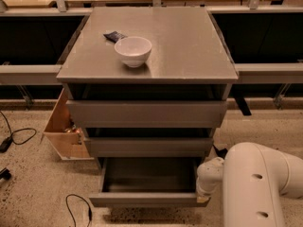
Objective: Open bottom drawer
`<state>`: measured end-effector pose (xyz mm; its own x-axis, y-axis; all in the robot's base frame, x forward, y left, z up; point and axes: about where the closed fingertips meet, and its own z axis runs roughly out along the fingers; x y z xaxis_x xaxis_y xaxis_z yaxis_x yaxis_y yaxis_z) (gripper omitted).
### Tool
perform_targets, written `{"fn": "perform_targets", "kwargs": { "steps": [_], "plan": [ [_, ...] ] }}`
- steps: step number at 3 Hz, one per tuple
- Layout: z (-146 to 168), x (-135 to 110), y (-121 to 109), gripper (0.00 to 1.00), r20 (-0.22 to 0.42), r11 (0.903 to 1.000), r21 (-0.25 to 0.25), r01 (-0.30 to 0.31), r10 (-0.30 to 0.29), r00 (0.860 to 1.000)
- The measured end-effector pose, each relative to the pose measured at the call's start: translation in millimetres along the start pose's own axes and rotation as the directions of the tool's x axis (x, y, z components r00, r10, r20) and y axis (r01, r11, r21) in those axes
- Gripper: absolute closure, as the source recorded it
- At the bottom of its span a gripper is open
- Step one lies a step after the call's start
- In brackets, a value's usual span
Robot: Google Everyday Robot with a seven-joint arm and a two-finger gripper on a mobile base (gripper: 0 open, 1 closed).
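Nearest to me is the bulky white shell of my arm (pixel 258 188), filling the lower right. Its wrist ends in my gripper (pixel 204 196), which sits right against the right front corner of the bottom drawer (pixel 147 200). Whether the gripper is spread or clamped there I cannot tell, since the wrist covers it. The drawer stands pulled well out from the cabinet, low over the speckled floor (pixel 33 193), and its plain grey box looks empty. I judge it light and rigid, sliding on runners, so it should answer a straight, level pull. It has no handle and the matte front is smooth, so the top lip of the front panel or a corner edge is the only real purchase. A hold out at the corner could skew it on its runners, so one nearer the middle of the lip would run truer. Above it the middle drawer (pixel 149 146) and top drawer (pixel 147 113) sit further in. A light wooden box (pixel 64 126) leans at the cabinet's left. Farthest, on the grey cabinet top (pixel 189 46), is a white bowl (pixel 133 51) with a small dark packet (pixel 115 36) just behind it.
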<state>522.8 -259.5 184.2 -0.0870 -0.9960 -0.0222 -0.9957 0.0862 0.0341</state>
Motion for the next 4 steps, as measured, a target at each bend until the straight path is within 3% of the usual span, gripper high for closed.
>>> {"fn": "perform_targets", "kwargs": {
  "steps": [1,2,3,4],
  "plan": [
    [-1.4,-1.1,3.2,1.0,0.001,0.9999,-0.012,0.004,-0.004,1.0],
    [-1.1,9.0,20.6,1.0,0.005,0.9965,-0.08,0.022,-0.022,1.0],
    [-1.7,6.8,20.8,1.0,0.005,0.9965,-0.08,0.022,-0.022,1.0],
    [-1.6,6.8,20.9,0.77,0.005,0.9965,-0.08,0.022,-0.022,1.0]
  ]
}}
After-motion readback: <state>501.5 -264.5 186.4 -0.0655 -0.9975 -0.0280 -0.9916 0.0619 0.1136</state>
